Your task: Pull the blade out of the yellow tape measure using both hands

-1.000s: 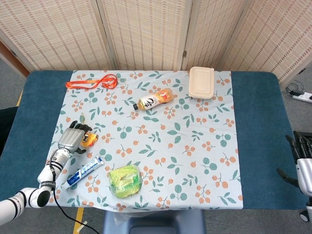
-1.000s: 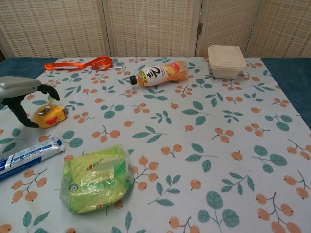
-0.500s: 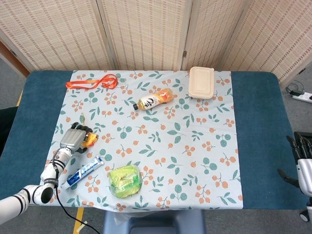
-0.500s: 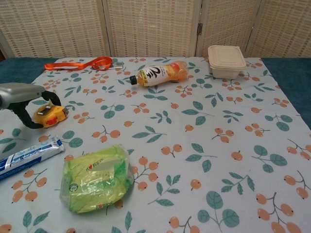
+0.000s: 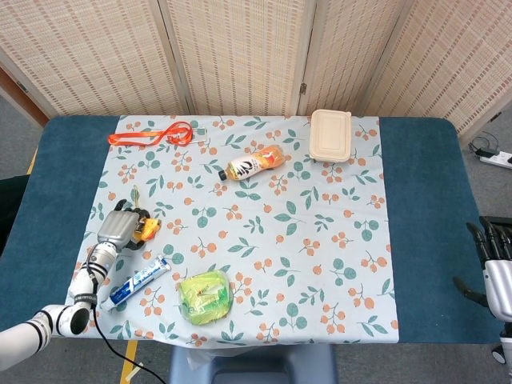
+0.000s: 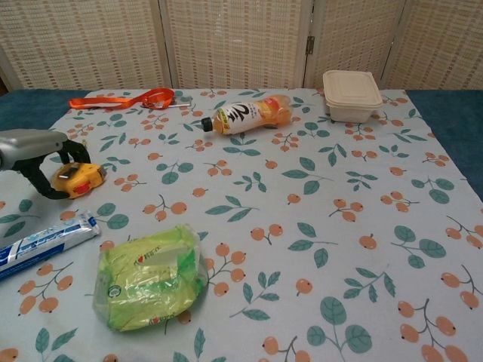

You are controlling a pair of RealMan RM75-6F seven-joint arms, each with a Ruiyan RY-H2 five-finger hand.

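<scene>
The robot's left hand [image 6: 32,154] curls its dark fingers [image 6: 69,151] around the yellow tape measure [image 6: 78,179] at the patterned tablecloth's [image 5: 320,240] nine-o'clock edge, fingertips touching the case from above and behind; a toothpaste tube [image 6: 41,243] lies near at six o'clock. The right hand [image 5: 494,258] hangs off the table at three o'clock, dark fingers loosely apart, holding nothing

Table's got a floral cloth [image 5: 304,240] over a blue cover [image 5: 424,208]. An orange strap [image 5: 152,134] lies at the far left corner, with a bottle [image 5: 254,164] on its side around the middle back. A beige lidded box [image 5: 330,135] sits far right of that. Near the front there's a toothpaste tube [image 5: 136,282], and a green crinkly packet [image 5: 206,296] just beside it. Woven screens [image 5: 240,56] stand behind.
</scene>
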